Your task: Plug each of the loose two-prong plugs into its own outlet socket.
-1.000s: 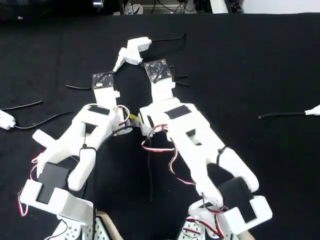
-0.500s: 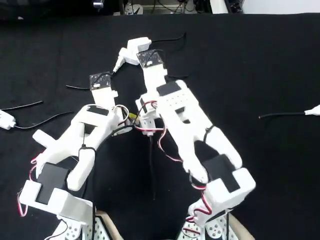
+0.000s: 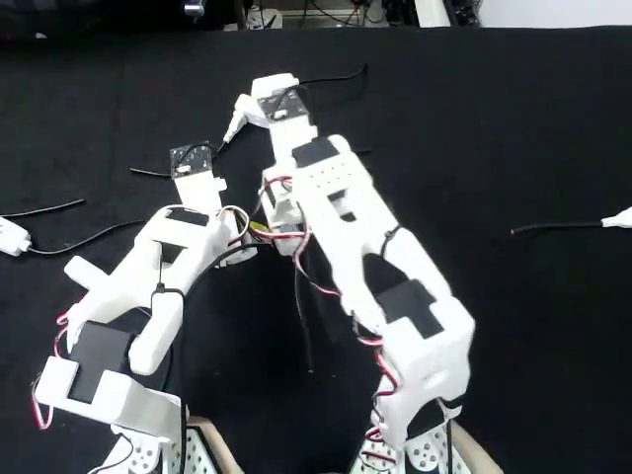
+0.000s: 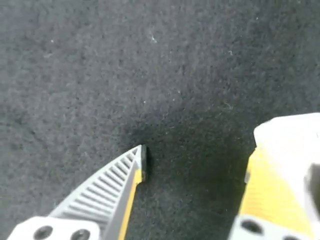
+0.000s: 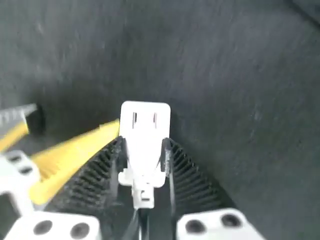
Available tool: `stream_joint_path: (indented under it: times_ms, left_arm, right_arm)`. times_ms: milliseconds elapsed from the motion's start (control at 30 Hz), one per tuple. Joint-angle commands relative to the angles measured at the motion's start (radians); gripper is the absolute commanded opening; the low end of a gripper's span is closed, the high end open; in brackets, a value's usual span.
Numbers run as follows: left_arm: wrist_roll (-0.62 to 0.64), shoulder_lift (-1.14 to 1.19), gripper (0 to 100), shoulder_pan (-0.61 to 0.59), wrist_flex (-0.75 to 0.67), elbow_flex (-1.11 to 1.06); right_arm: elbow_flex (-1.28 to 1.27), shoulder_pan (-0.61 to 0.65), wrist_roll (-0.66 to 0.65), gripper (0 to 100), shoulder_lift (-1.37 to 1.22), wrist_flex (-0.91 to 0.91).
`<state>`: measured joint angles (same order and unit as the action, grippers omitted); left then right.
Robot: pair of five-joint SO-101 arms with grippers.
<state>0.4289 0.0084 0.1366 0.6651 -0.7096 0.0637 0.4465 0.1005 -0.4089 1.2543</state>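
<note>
My right gripper (image 5: 144, 150) is shut on a white socket piece (image 5: 145, 131) with two slots on its face; a black cable runs back between the fingers. In the high view this gripper (image 3: 283, 107) sits beside the left one, apart from a white piece (image 3: 263, 97) at the far middle of the cloth; that is not the held piece. My left gripper (image 4: 200, 170) is open just above bare black cloth, nothing between its fingers. From above it (image 3: 192, 158) lies left of the right one. A loose white plug (image 3: 12, 235) lies at the left edge, another (image 3: 620, 217) at the right edge.
The table is covered by a black cloth (image 3: 494, 118). Thin black cables trail from both edge plugs, and short cable ends (image 3: 150, 173) lie near the left gripper and beyond the white piece (image 3: 336, 74). The two arms stand close together at mid-table.
The right arm has swung forward and to the left, its gripper staying at mid-table beside the left one. The left gripper has hardly moved.
</note>
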Motion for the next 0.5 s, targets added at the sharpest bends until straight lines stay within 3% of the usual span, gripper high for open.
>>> stream_joint_path:
  times_ms: [0, 467]
  left_arm:
    - [0.005, -0.032, 33, -0.021, 0.006, 0.013]
    - [0.003, -0.032, 33, -0.031, -0.041, 0.004]
  right_arm:
    - [0.073, 0.032, 0.005, 1.2, -0.070, 0.167]
    - [0.074, 0.031, -0.031, 1.2, 0.068, 0.276]
